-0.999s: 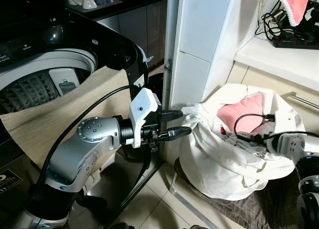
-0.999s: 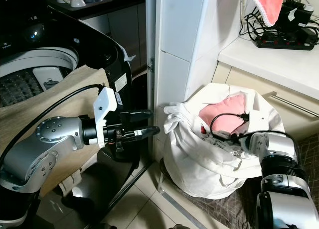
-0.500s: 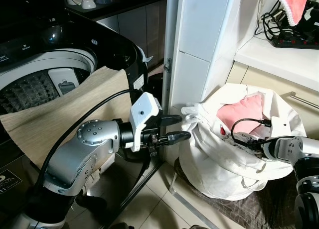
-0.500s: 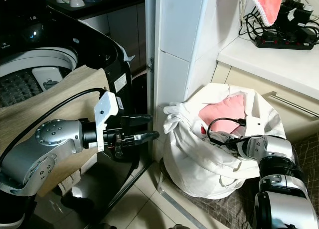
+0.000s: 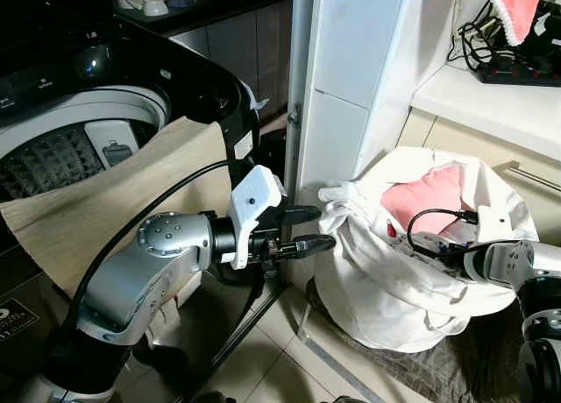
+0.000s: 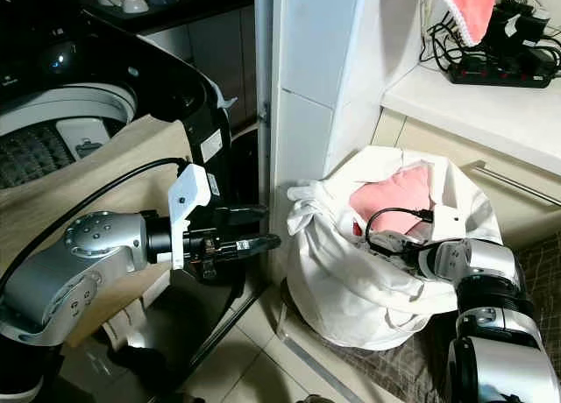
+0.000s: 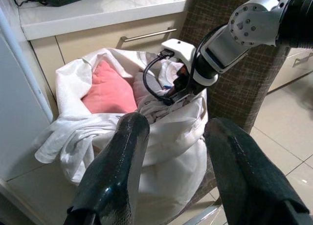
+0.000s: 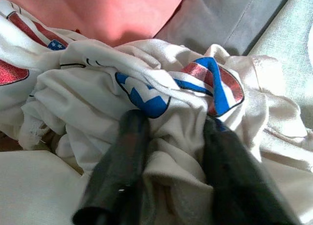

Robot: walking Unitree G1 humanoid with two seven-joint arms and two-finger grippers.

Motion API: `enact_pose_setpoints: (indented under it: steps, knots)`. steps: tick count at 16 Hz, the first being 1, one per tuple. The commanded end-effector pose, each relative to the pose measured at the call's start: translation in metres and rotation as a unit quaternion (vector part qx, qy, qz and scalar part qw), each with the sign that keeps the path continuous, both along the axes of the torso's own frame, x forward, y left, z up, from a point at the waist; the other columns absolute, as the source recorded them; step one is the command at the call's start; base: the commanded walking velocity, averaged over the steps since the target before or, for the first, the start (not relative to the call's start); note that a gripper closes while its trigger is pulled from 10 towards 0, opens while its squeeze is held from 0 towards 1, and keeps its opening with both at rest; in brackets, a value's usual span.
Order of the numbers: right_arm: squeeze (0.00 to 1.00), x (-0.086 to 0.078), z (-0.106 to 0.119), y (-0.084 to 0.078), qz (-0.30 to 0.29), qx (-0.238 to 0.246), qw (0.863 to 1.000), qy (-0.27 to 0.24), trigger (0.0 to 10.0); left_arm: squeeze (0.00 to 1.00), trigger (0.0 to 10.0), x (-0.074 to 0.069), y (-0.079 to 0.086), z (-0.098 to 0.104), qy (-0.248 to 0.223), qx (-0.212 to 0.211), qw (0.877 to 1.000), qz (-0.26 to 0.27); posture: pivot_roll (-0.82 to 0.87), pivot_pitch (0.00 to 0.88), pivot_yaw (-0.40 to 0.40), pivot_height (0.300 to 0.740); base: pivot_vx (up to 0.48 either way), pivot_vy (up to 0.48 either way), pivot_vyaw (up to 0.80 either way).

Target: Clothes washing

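Note:
A white laundry bag (image 5: 394, 285) stands on the floor, holding a pink garment (image 5: 429, 195) and a white garment with a red, white and blue print (image 8: 161, 88). My right gripper (image 8: 173, 122) reaches down into the bag; its fingers (image 8: 128, 151) are open and pressed into the printed garment, with a fold of it bunched between them. My left gripper (image 5: 311, 229) hangs open and holds nothing, just left of the bag's rim. At the far left is the top-loading washing machine (image 5: 53, 149) with its lid up. A beige wooden board stands in front of it.
A white cabinet side (image 5: 351, 79) rises between the machine and the bag. Behind the bag are a counter with a power strip (image 5: 526, 73), a hanging pink cloth (image 5: 519, 2) and a drawer handle (image 5: 535, 177). A brown mat (image 5: 456, 364) lies under the bag on the tiled floor (image 5: 272, 359).
My right wrist has sunk a little lower into the bag. The left gripper has dipped slightly and stays open.

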State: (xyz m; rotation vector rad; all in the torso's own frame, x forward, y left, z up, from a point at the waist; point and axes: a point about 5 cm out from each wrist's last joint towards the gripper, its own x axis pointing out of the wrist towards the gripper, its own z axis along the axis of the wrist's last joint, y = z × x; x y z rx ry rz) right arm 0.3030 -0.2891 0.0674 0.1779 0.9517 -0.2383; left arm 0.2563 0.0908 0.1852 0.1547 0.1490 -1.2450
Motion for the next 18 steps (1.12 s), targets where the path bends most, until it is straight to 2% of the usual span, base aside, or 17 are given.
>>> enact_pose_setpoints:
  steps: [1,8,12,13,15,16,17,18]
  knots:
    - [0.00,0.001,0.002,0.000,0.000,0.008,1.000,0.000,0.0,0.00,10.0,0.000,0.000,0.001,-0.007,0.011,1.000,0.001,-0.11,0.000,0.004,0.740,0.000,0.000,0.00]
    - [0.00,0.010,0.018,-0.001,0.003,0.015,0.999,-0.028,0.0,0.00,10.0,0.001,0.001,0.002,-0.009,0.009,1.000,0.005,-0.11,0.000,0.001,0.740,0.000,0.000,0.00]
    - [0.00,0.025,0.052,0.001,0.010,0.051,0.993,-0.102,0.0,0.00,10.0,0.006,0.002,0.005,-0.019,-0.002,1.000,0.025,-0.11,0.000,0.004,0.740,0.000,0.000,0.00]
    - [0.00,0.032,0.073,0.006,0.027,0.074,0.986,-0.146,0.0,0.00,10.0,0.011,0.002,0.009,-0.031,-0.013,0.998,0.046,-0.11,0.000,0.005,0.740,0.000,0.000,0.00]
    - [0.00,0.039,0.122,0.022,0.083,0.119,0.961,-0.235,0.0,0.00,10.0,0.029,0.003,0.026,-0.077,-0.062,0.988,0.118,-0.11,0.000,0.004,0.740,0.000,0.000,0.00]
    - [0.00,0.040,0.129,0.024,0.092,0.123,0.957,-0.246,0.0,0.00,10.0,0.031,0.004,0.029,-0.083,-0.071,0.986,0.128,-0.11,0.000,0.004,0.740,0.000,0.000,0.00]
    - [0.00,0.038,0.154,0.036,0.131,0.143,0.941,-0.279,0.0,0.00,10.0,0.038,0.003,0.040,-0.105,-0.099,0.978,0.149,-0.12,0.000,0.004,0.740,0.000,0.000,0.00]
    - [0.00,0.030,0.183,0.054,0.190,0.173,0.915,-0.310,0.0,0.00,10.0,0.042,0.002,0.051,-0.123,-0.130,0.970,0.164,-0.12,0.000,0.005,0.740,0.000,0.000,0.00]
